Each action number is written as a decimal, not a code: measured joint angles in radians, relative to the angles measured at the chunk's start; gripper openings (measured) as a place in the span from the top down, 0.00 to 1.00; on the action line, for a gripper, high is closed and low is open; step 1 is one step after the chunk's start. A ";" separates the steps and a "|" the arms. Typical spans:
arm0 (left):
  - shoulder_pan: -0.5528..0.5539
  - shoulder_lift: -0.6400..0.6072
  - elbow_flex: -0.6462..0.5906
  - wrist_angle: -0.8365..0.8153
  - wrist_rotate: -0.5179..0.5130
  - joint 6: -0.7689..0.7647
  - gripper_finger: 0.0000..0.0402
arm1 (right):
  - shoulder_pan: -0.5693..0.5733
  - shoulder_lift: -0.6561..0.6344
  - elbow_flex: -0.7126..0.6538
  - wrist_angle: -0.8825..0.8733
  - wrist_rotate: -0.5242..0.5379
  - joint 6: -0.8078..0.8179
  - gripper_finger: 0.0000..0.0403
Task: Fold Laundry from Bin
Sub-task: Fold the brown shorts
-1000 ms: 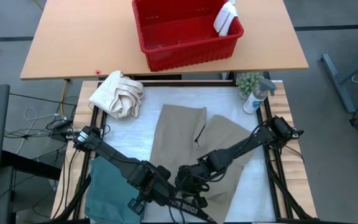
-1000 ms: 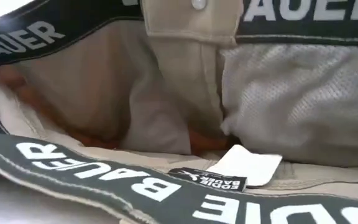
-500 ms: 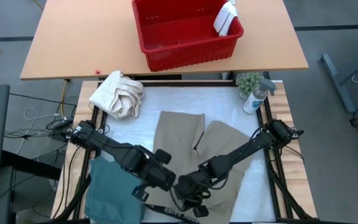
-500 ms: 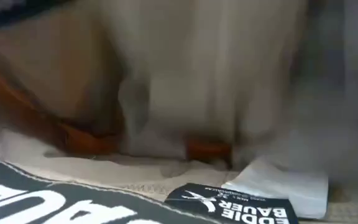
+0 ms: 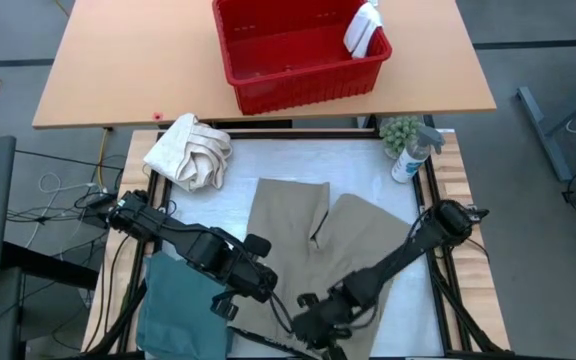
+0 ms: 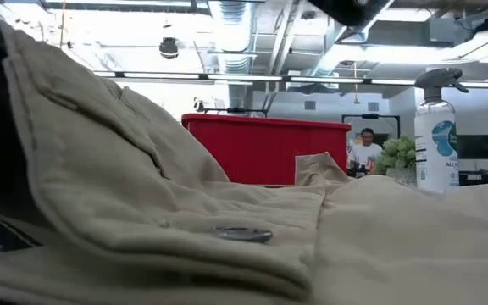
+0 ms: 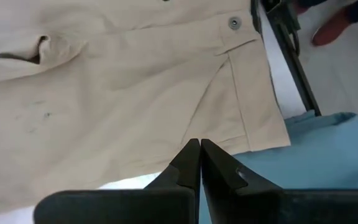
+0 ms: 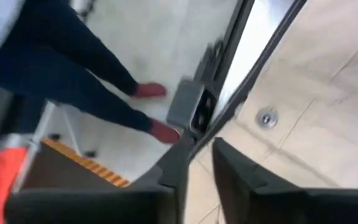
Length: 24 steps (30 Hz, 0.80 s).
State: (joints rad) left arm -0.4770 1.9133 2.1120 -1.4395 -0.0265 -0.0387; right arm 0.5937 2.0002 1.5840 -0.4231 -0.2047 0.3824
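The tan khaki trousers [image 5: 308, 240] lie flat on the white mat, legs toward the far side and waist at the near edge; a waist button [image 6: 241, 233] shows in the low view. My left gripper [image 7: 199, 146] is shut and empty, hovering over the trousers' left edge beside the teal garment [image 5: 173, 305]. My right gripper [image 8: 202, 155] is open over the waist at the table's near edge, with nothing between its fingers. The red bin [image 5: 230, 60] stands on the far wooden table and has a small white cloth [image 5: 363, 30] in it.
A cream bundled cloth [image 5: 190, 150] lies at the mat's far left corner. A spray bottle [image 5: 413, 155] and a small plant [image 5: 400, 130] stand at the far right corner. A person's legs [image 8: 73, 81] are on the floor just past the near edge.
The trousers' waist, held up and spread in front of the low camera a second ago, has come down and now lies flat on the mat. My left gripper has risen and gone toward the far side. My right gripper has gone toward the near edge.
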 joint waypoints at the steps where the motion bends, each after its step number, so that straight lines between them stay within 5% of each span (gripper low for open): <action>1: -0.002 0.000 0.000 0.000 0.000 0.000 1.00 | 0.011 0.017 -0.001 -0.003 0.015 -0.003 0.82; 5: -0.007 0.000 0.000 0.000 -0.013 -0.007 1.00 | 0.028 0.092 -0.002 0.000 0.024 0.011 0.96; 17: -0.005 0.000 0.000 0.013 -0.034 0.031 1.00 | -0.006 0.211 0.000 0.067 -0.078 0.004 0.97; 24: 0.014 0.001 0.000 -0.090 -0.116 0.031 1.00 | -0.104 0.207 0.003 -0.126 -0.082 -0.135 0.97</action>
State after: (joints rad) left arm -0.4635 1.9141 2.1117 -1.5292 -0.1425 -0.0073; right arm 0.4899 2.2073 1.5875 -0.5486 -0.2864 0.2473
